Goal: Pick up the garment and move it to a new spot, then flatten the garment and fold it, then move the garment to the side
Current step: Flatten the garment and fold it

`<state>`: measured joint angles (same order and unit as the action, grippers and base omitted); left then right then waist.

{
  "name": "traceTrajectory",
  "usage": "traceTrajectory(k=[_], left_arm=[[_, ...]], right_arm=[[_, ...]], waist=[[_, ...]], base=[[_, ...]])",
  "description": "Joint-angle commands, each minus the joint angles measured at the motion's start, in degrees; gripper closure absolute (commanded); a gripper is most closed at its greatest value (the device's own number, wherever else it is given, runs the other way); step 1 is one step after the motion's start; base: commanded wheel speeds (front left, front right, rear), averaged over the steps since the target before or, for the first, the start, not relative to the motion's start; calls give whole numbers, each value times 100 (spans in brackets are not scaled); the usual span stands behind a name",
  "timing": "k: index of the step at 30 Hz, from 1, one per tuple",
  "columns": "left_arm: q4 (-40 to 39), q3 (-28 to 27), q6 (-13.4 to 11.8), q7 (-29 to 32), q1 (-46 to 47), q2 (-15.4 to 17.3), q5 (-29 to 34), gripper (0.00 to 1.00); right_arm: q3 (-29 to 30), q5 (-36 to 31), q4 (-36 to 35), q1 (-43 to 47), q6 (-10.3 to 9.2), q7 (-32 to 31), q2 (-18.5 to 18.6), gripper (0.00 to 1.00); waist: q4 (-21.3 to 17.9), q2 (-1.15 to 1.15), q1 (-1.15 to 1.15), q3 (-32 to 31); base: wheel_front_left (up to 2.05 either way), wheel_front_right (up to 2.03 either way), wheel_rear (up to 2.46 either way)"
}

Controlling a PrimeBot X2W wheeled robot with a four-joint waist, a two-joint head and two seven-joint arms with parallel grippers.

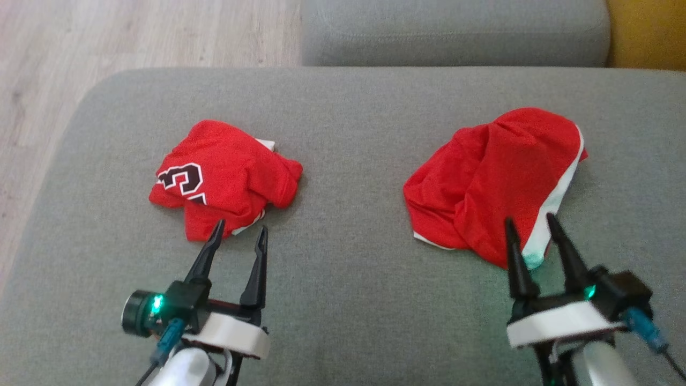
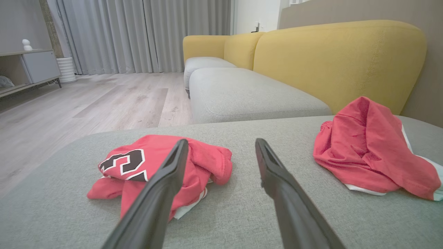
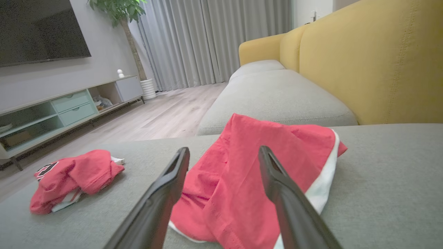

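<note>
Garments lie crumpled on the grey sofa cushion: numbered red jersey centre-left, white-trimmed red piece centre-right. Both look soft, light and limp, so a raised fold offers the best hold. Left pincer and right pincer gape wide, empty.

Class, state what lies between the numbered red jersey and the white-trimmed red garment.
Nothing: bare grey cushion separates jersey from garment, plain in the head view.

Head camera looks steeply down on grey cushion; wrist cameras sit low, close, facing yellow backrest; all share numbered garment.
</note>
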<state>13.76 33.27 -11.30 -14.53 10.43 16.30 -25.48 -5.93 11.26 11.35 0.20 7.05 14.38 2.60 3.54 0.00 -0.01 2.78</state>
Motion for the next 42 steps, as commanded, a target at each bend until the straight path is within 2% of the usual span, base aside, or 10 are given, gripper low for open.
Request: traceTrajectory(k=[1,4,14,18,28,29,30,36,39,42], left_arm=[[-175,-257,35,-46,350,32,69,0],[-180,-321,105,-46,458,-37,141,0],[-31,-501,422,-47,707,-334,315,0],[34,-560,508,-47,760,-424,402,0],[125,-733,648,-47,753,-513,540,0],[141,-748,659,-47,746,-522,551,0],[158,-760,669,-47,738,-531,561,0],[212,-884,708,-47,636,-608,581,0],[202,-952,735,-47,567,-676,589,0],[183,-1018,764,-47,519,-759,611,0]], right_arm=[[-38,-82,-169,-411,44,62,28,0],[186,-189,-68,-860,44,62,28,0],[2510,-701,2428,-3417,44,-718,28,0],[3019,-1009,3363,-3890,44,-671,28,0],[3778,-1596,4671,-4462,44,-222,28,0],[3790,-1607,4795,-4512,44,-191,28,61],[3765,-1626,4892,-4571,44,-149,28,100],[3812,-2000,4717,-4791,44,19,82,100],[3830,-2199,4498,-5024,44,14,328,100],[3793,-2373,4294,-5378,44,-132,732,100]], waist=[[30,0,1,98],[51,0,1,300],[268,0,1,967],[359,0,1,1091],[422,0,1,1151],[416,0,1,1139],[410,0,1,1124],[346,0,1,925],[350,0,1,797],[393,0,1,690]], base=[[0,0,0],[0,0,0],[0,0,0],[0,0,0],[0,0,0],[0,0,0],[0,0,0],[0,0,0],[0,0,0],[0,0,0]])
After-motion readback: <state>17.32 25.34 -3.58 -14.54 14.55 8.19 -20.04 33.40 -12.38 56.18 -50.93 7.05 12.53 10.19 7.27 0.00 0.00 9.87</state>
